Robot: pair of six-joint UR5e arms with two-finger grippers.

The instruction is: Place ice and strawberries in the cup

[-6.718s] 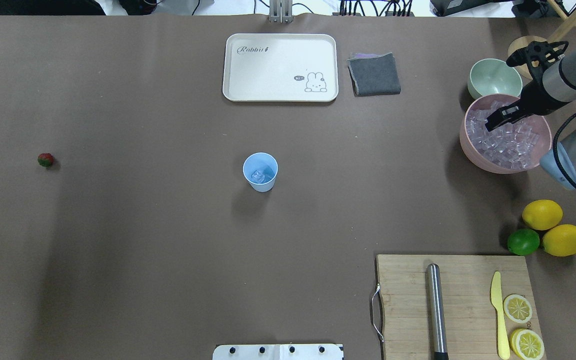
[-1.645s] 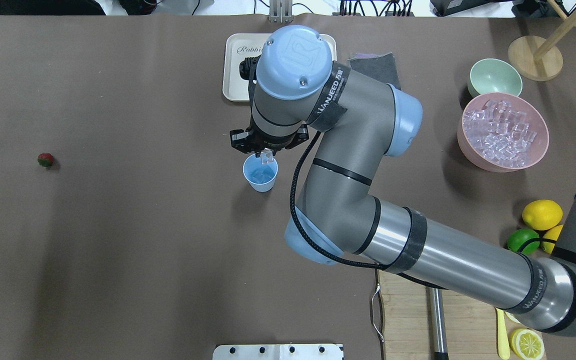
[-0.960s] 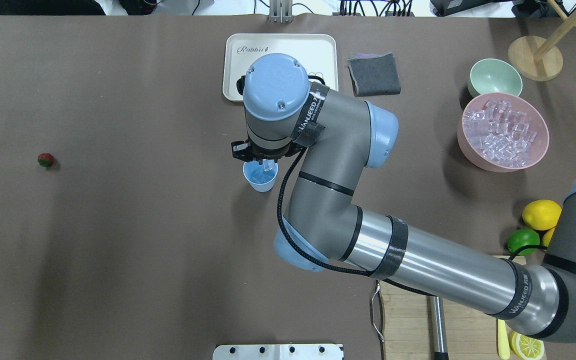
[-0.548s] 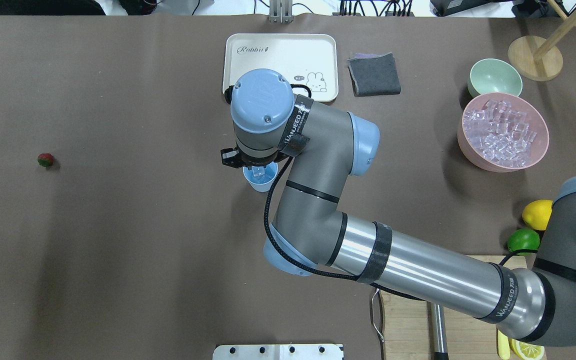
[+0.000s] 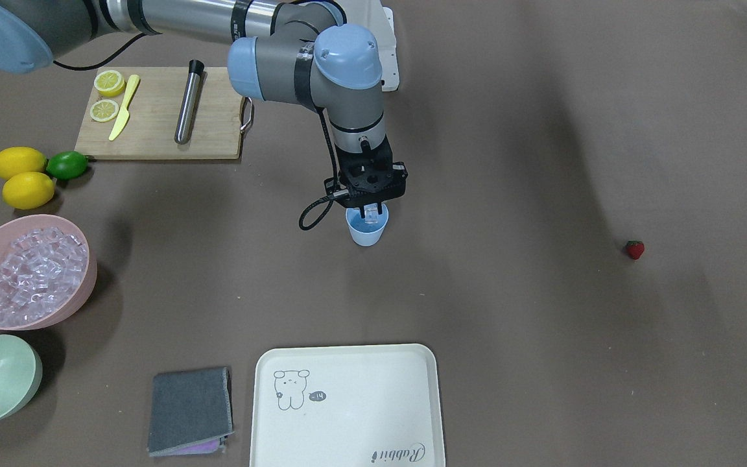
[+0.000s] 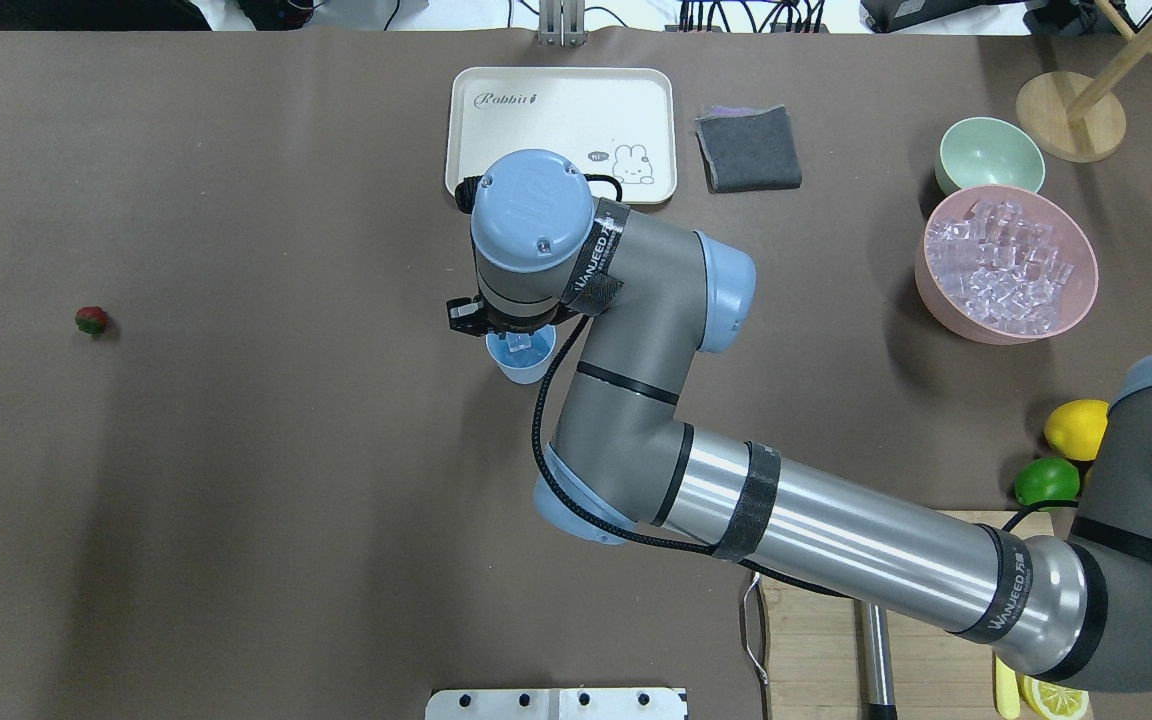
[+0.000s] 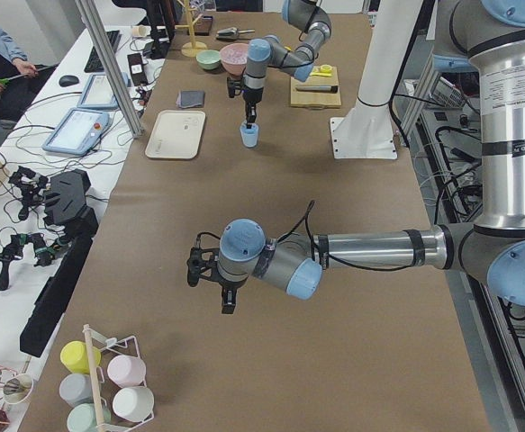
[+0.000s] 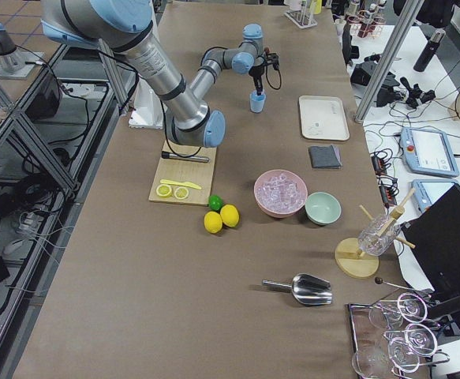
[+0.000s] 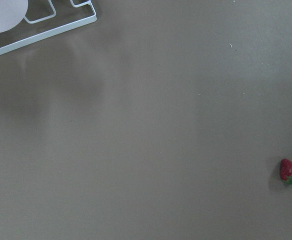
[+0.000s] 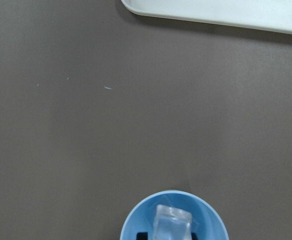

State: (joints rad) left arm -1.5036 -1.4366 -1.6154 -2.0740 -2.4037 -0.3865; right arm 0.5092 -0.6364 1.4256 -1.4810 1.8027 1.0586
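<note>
right hand (image 5: pixel 371 209) over cup (image 5: pixel 366 235), seemingly gripping ice cube (image 10: pixel 172 223), strawberry (image 6: pixel 90 320) far left

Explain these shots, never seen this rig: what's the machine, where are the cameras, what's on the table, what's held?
Two robot arms at a brown table. Two cameras look down from opposite sides, two look along the table from its ends, one rides on each wrist. The right gripper pinches an ice cube over the light blue cup. The left gripper hangs above the table; open or shut, I cannot tell. Also: a strawberry, a pink bowl of ice, a green bowl, lemons, a cutting board, a tray.
</note>
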